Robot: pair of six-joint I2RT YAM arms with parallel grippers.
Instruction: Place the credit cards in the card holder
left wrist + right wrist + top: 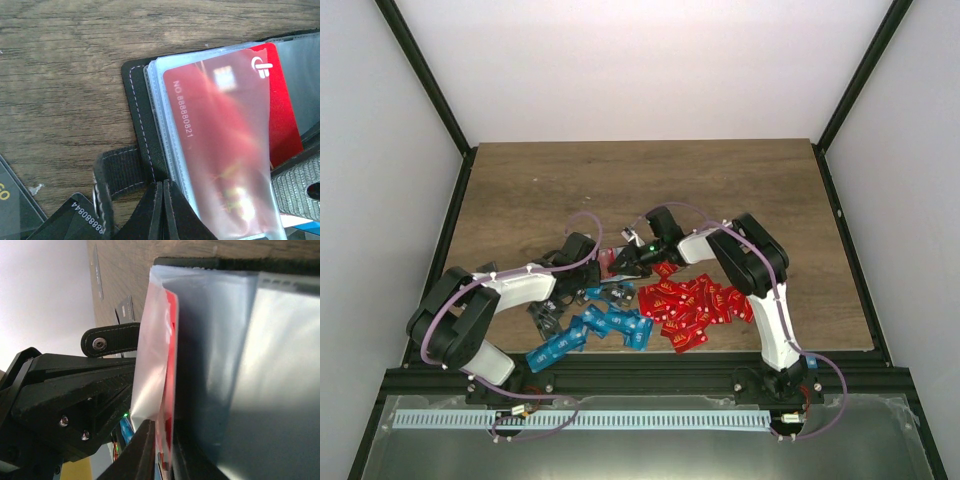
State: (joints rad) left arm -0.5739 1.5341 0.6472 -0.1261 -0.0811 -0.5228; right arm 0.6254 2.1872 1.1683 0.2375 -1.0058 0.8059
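The black card holder [613,262] lies open on the table between my two grippers. In the left wrist view my left gripper [163,192] is shut, pinching the holder's black stitched cover [142,120] by its near edge. A red credit card [227,145] sits most of the way inside a clear sleeve of the holder. My right gripper [162,445] is slightly open at the outer end of this red card [171,365] at the sleeve's mouth. Its finger [297,185] shows at the lower right of the left wrist view.
Loose red cards [698,303] lie in a heap to the right, blue cards [600,330] in front and dark cards [548,315] to the left of them. The holder's snap strap [117,170] sticks out beside my left fingers. A dark card [75,215] lies close by.
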